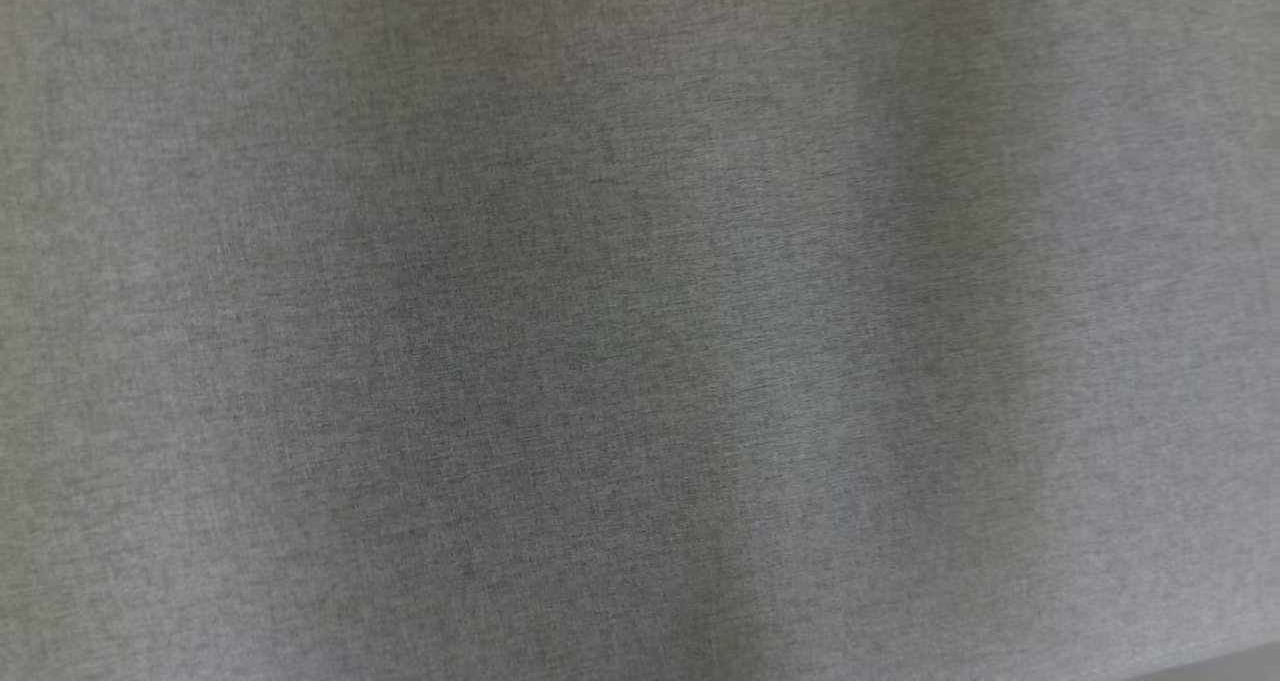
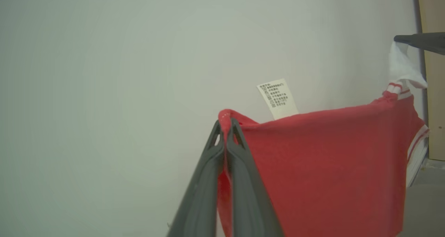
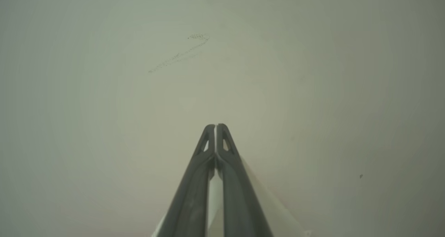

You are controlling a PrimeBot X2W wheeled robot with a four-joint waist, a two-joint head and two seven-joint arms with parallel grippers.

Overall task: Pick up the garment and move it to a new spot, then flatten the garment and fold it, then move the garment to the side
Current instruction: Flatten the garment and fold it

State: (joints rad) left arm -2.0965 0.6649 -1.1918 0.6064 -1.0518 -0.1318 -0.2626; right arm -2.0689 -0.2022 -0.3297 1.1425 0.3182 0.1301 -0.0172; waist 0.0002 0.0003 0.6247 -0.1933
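Observation:
The garment (image 2: 330,167) is red with white, red-striped trim and a white care label (image 2: 277,98). It hangs stretched in the air in the left wrist view. My left gripper (image 2: 226,122) is shut on the garment's red top corner. At that view's upper right, my right gripper (image 2: 398,38) pinches the garment's white part. In the right wrist view, my right gripper (image 3: 215,126) is shut, with a strip of white cloth (image 3: 215,191) caught between its fingers. The lower part of the garment runs out of view.
A pale wall (image 2: 104,91) stands behind the garment, with a faint scuff mark (image 3: 180,54) on it. A tan panel (image 2: 434,91) rises at the right above a grey surface (image 2: 424,202). The head view looks onto grey woven cloth (image 1: 640,321).

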